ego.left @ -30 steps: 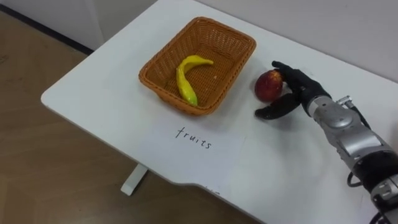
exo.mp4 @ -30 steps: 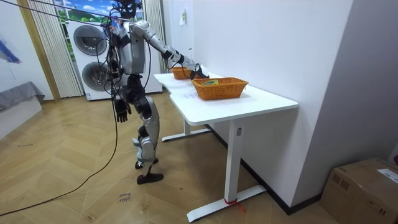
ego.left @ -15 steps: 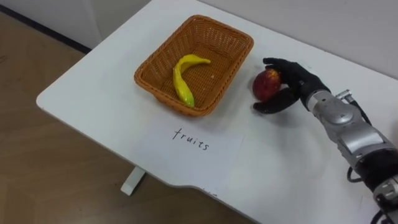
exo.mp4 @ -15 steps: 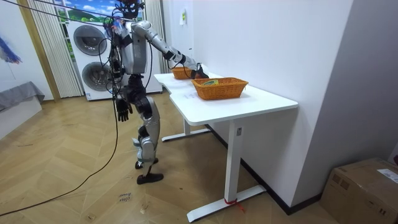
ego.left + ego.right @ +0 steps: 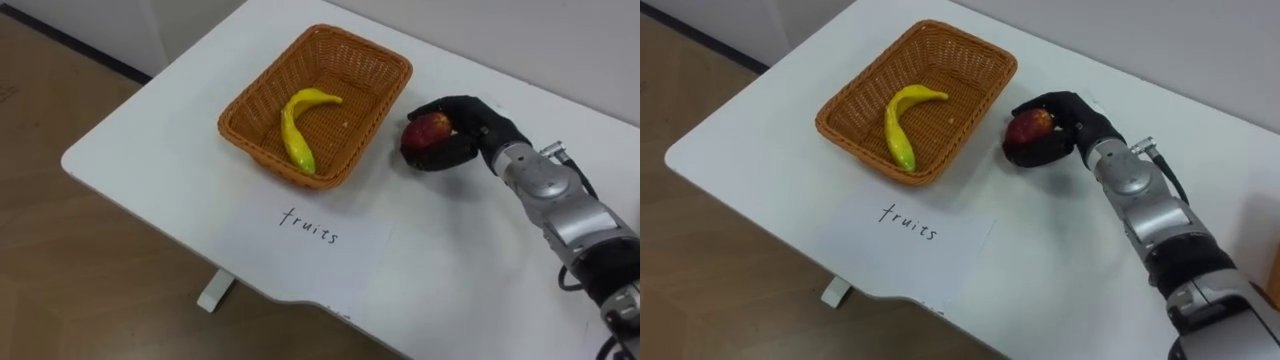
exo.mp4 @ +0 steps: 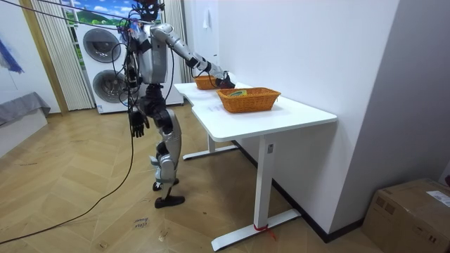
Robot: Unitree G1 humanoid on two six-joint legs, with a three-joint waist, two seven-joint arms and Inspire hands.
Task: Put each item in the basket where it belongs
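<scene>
— How far along is the sorting?

— Partly done, judging by the table [image 5: 160, 150]. One banana [image 5: 296, 125] lies in the wicker basket [image 5: 262, 140] above the paper label [image 5: 312, 225]. An apple [image 5: 425, 131] is outside it, just beside the basket's right rim. In the room view a second basket [image 6: 248, 99] stands further along the table; what it holds is too small to tell.

— And the hands?

— The right hand [image 5: 462, 130] is wrapped snugly round the apple, fingers over the top, thumb beneath. Whether the fruit rests on the table or is just off it cannot be told. The left hand [image 6: 138, 125] hangs by the robot's side.

— What remains?

— Probably carrying the apple over the rim and letting go inside.
</scene>
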